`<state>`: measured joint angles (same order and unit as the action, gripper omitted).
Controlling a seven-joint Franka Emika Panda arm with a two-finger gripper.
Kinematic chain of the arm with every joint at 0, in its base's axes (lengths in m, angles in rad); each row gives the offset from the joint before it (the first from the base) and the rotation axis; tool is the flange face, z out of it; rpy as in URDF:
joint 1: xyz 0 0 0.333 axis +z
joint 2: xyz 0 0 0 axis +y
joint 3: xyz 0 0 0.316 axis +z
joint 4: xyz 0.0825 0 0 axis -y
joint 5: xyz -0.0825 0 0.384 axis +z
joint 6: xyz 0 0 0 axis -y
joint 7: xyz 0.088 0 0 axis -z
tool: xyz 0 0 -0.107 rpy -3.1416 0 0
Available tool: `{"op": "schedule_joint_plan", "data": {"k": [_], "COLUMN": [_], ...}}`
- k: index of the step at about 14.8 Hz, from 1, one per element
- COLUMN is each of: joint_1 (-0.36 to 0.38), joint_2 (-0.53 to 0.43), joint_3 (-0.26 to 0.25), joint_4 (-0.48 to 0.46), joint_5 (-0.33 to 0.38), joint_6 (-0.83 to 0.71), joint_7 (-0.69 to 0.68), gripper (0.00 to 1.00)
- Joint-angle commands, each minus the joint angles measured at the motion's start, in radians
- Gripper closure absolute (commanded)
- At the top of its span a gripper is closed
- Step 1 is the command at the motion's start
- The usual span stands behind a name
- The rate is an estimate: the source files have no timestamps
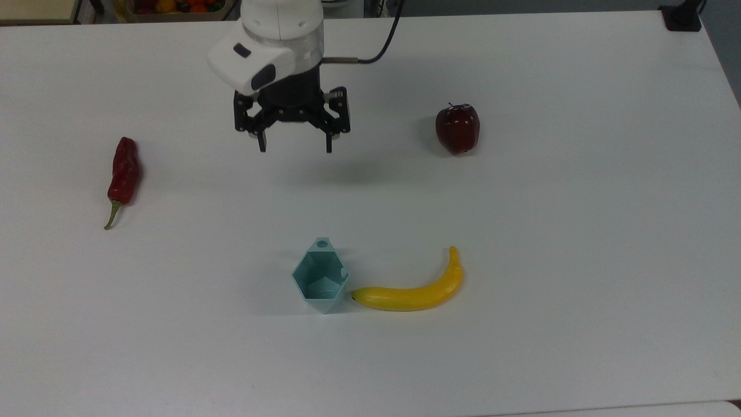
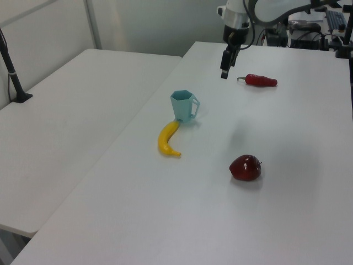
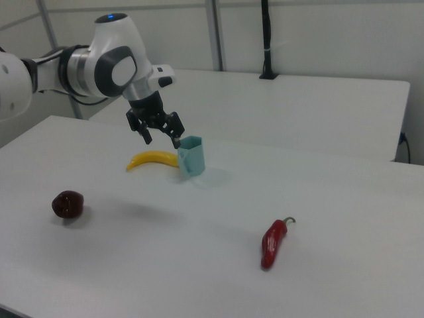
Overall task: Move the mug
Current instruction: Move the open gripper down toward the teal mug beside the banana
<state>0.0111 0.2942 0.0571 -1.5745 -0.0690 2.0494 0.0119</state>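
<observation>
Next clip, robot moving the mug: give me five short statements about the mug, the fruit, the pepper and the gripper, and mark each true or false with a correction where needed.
1. The mug stands upright on the table. True.
2. The gripper is shut on the mug. False: it is open and empty, in the air well away from the mug.
3. The banana lies right beside the mug, its tip at the mug's wall. True.
4. The apple sits inside the mug. False: it rests on the table, far from the mug.
5. The chili pepper lies on the top view's right. False: it lies on the top view's left.
</observation>
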Motion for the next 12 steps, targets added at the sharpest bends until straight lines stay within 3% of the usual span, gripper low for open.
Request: {"op": "schedule_joint_plan", "data": {"k": [1, 12], "joint_1": [0.015, 0.038], "joint_2": [0.069, 0.264], "joint_3": [0.006, 0.004], "joint_4": [0.019, 0.025], "joint_5": [0.011, -0.014], "joint_6": [0.119, 0.434], "joint_7": [0.014, 0.054], "gripper": [0.00, 0.00]}}
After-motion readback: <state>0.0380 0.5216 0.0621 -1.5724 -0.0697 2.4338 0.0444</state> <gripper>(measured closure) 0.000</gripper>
